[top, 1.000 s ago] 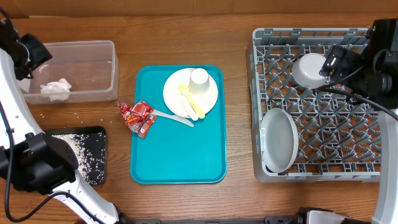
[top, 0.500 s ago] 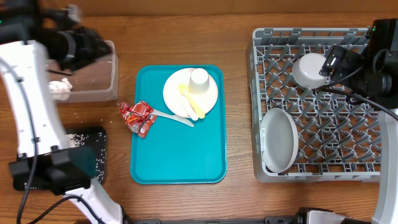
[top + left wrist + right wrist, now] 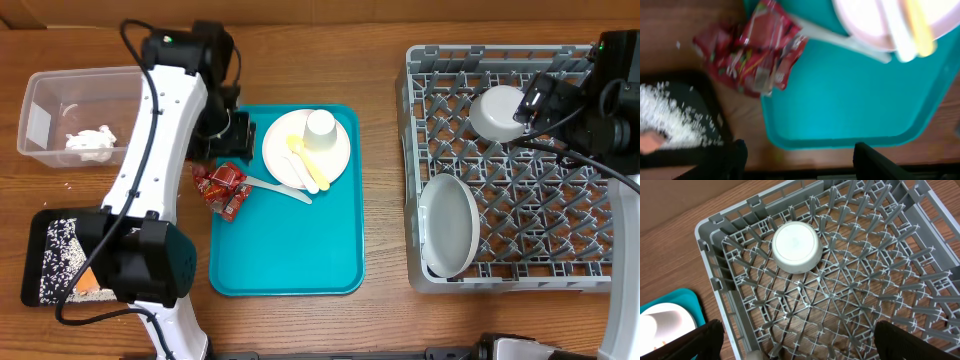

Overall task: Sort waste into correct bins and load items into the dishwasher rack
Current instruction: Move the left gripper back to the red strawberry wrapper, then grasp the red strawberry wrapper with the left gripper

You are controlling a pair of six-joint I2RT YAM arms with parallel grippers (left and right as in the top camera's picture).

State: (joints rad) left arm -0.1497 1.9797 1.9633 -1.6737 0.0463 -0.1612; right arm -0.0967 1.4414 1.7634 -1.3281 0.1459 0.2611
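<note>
Napkin (image 3: 88, 144) lies in the far-left tub (image 3: 30, 95), rice (image 3: 58, 245) in the black tray (image 3: 30, 262); a bowl (image 3: 497, 110) and plate (image 3: 447, 225) stand in the rack (image 3: 412, 150); red wrappers (image 3: 222, 188), cup (image 3: 320, 125) and cutlery (image 3: 300, 160) remain; left fingers (image 3: 732, 160) and right fingers (image 3: 705, 340) are spread, empty.

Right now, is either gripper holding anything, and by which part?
Nothing is held: left gripper open near the red wrappers, right gripper open over the rack.
</note>
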